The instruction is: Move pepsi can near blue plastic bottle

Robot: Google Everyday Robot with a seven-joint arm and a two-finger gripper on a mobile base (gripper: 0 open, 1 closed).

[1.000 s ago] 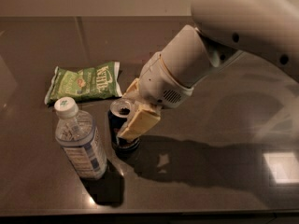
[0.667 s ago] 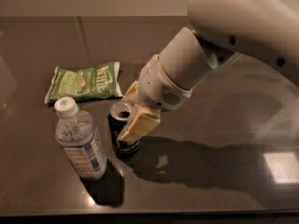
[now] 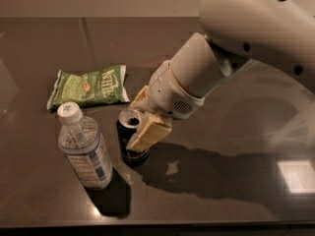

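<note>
Pepsi can [image 3: 125, 127]: where is it, and which way does it point?

Let me set the scene first. A dark, glossy desk [image 3: 44, 181] carries everything. A thick white arm [image 3: 197, 77] comes in from the upper right and slants down to the gripper [image 3: 134, 124]. The Pepsi can stands between the fingers [image 3: 150, 134].

Standing, not lying?

Standing. Its long axis is vertical, with the base on the desk and the silver top facing up.

And the fingers, are they spread or closed?

They are spread around the can. One tan finger lies across the near side of the can. The other sits behind its rim on the far side. The can is loose between the two.

What else is around them?

A green chip bag [image 3: 88, 86] lies flat on the desk, beyond the fingers and toward the left of the view, apart from them. The blue plastic bottle [image 3: 84, 149] is just beside the fingers on the left of the view. It is upright with its white cap on top and its label round the lower half.

Does the bottle touch the can?

No. A narrow strip of desk shows between them.
</note>
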